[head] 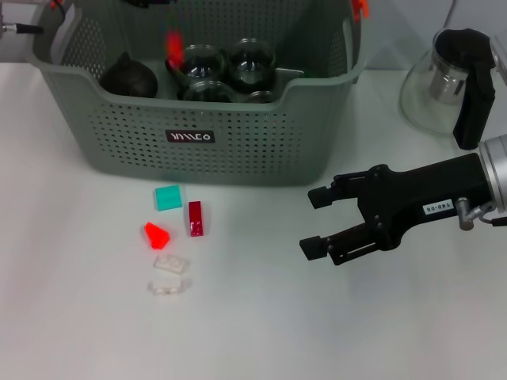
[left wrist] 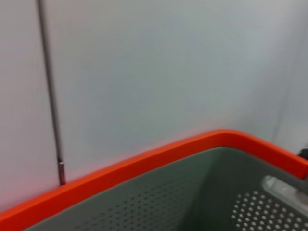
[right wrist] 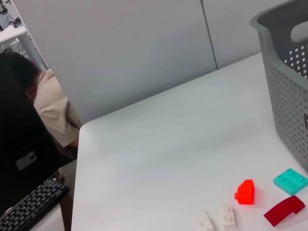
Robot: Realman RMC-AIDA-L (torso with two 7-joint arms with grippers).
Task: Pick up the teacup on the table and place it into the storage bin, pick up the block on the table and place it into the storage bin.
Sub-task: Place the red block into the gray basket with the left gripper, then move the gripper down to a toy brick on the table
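Note:
The grey-green storage bin (head: 198,154) stands at the back of the table and holds several glass teacups (head: 251,60). A blurred orange-red piece (head: 173,47) shows above them. In front of the bin lie a teal block (head: 167,197), a dark red block (head: 196,218), an orange-red block (head: 156,235) and two clear blocks (head: 171,264). My right gripper (head: 317,222) hovers open and empty to the right of the blocks. They also show in the right wrist view, the orange-red block (right wrist: 245,191) among them. The left arm is only a dark sliver (head: 150,2) over the bin; its wrist view shows the bin's orange rim (left wrist: 144,161).
A dark round teapot (head: 127,77) sits in the bin's left corner. A glass pot with a black handle (head: 447,79) stands at the back right. Beyond the table's left edge are a seated person (right wrist: 48,108) and a keyboard (right wrist: 33,204).

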